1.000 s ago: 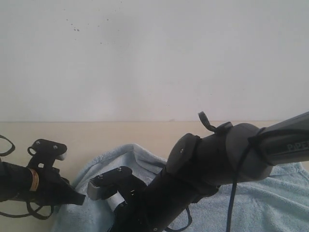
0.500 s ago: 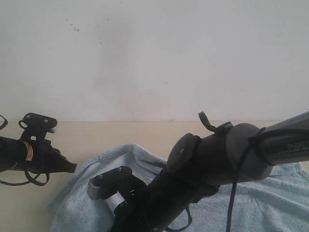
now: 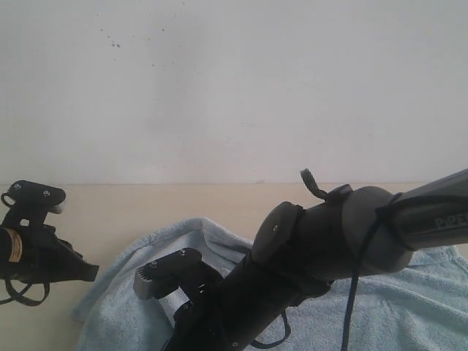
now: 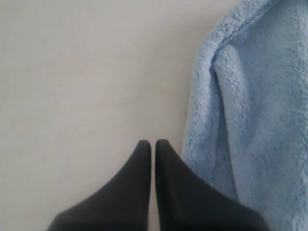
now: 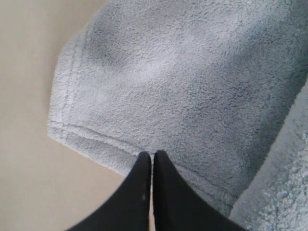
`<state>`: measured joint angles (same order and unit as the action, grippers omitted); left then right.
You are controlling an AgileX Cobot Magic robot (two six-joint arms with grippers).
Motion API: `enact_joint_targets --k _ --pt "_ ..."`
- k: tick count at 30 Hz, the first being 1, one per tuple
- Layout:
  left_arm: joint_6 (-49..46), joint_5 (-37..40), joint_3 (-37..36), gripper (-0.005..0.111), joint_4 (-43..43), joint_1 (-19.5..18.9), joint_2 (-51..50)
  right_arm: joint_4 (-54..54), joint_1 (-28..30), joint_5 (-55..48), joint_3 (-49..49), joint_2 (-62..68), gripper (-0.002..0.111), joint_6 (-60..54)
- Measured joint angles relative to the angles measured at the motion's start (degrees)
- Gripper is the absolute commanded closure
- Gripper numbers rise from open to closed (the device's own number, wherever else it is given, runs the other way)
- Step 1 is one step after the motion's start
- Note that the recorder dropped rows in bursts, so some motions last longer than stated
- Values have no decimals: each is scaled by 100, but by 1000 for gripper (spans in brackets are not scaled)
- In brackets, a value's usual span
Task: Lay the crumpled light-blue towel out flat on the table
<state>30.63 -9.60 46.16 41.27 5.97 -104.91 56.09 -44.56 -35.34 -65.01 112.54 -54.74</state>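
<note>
The pale blue towel (image 3: 409,292) lies on the beige table (image 3: 146,201), spread wide to the right with a raised fold near its middle. My left gripper (image 3: 95,272) hangs shut just left of the towel's left edge. In the left wrist view its tips (image 4: 153,142) are over bare table (image 4: 72,72), beside the towel's rolled edge (image 4: 202,96) and apart from it. My right gripper (image 5: 153,153) is shut, its tips at the stitched hem of a rounded towel corner (image 5: 96,134). No cloth shows between its jaws.
The right arm (image 3: 329,241) fills the lower middle of the exterior view and hides part of the towel and its own gripper. A white wall (image 3: 234,88) rises behind the table's far edge. Bare tabletop (image 5: 29,168) lies beside the towel corner.
My left gripper has drawn back to the left, off the towel's left edge. The right arm has barely moved.
</note>
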Motion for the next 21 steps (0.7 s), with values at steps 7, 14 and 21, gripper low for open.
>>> enact_joint_targets --k 7,14,21 --pt "42 -621 -710 103 936 0 80 0 0 -409 0 0 107 0" --pt "77 -1280 -665 103 1374 0 80 -10 0 -381 0 0 107 21" --pt "77 -1214 -628 103 2193 0 -161 -8 0 -322 0 0 107 21"
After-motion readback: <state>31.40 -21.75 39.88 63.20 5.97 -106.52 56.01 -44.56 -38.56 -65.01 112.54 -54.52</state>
